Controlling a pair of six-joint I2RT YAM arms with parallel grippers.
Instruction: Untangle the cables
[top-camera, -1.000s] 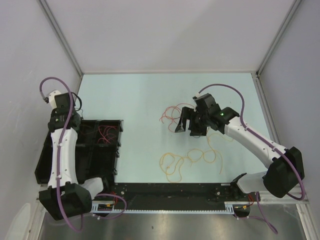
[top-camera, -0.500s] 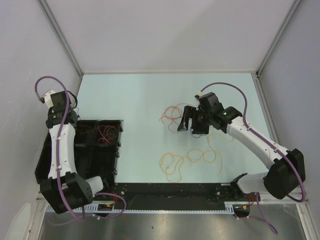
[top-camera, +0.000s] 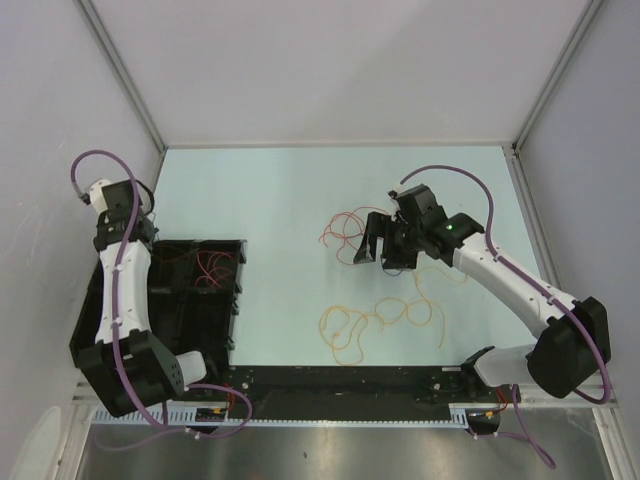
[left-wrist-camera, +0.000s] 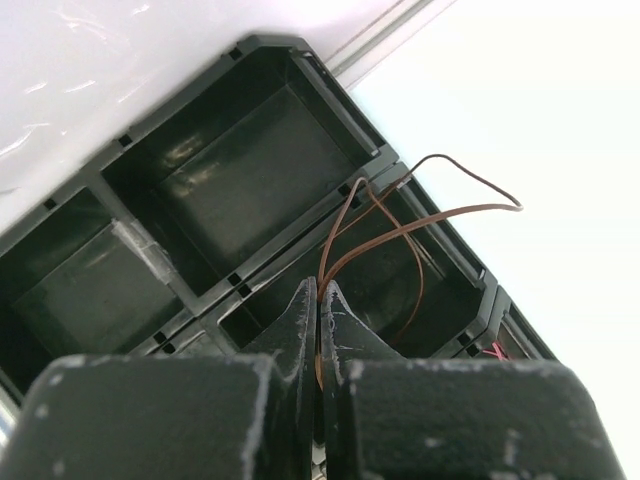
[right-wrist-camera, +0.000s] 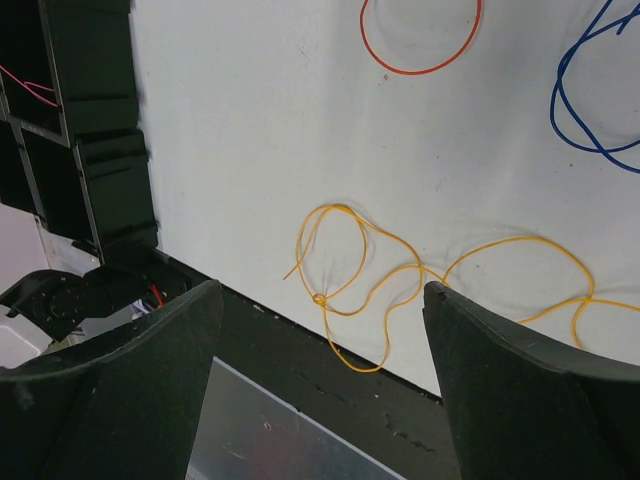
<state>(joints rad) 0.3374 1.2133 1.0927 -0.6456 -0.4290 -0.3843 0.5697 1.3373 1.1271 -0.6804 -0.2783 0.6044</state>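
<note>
Black tray (top-camera: 218, 322) w/ several compartments, dark glossy walls (left wrist view (left-wrist-camera: 240, 190), also edge-on in right wrist view (right-wrist-camera: 95, 120)). Sits on pale table (top-camera: 270, 195), near-left corner. Left wall (top-camera: 45, 150) just beside tray. Black rail (top-camera: 340, 402) runs rt from tray's near-rt corner. Metal strip (top-camera: 350, 455) just past the rail. Back wall (top-camera: 340, 70) well apart from tray, far side.
</note>
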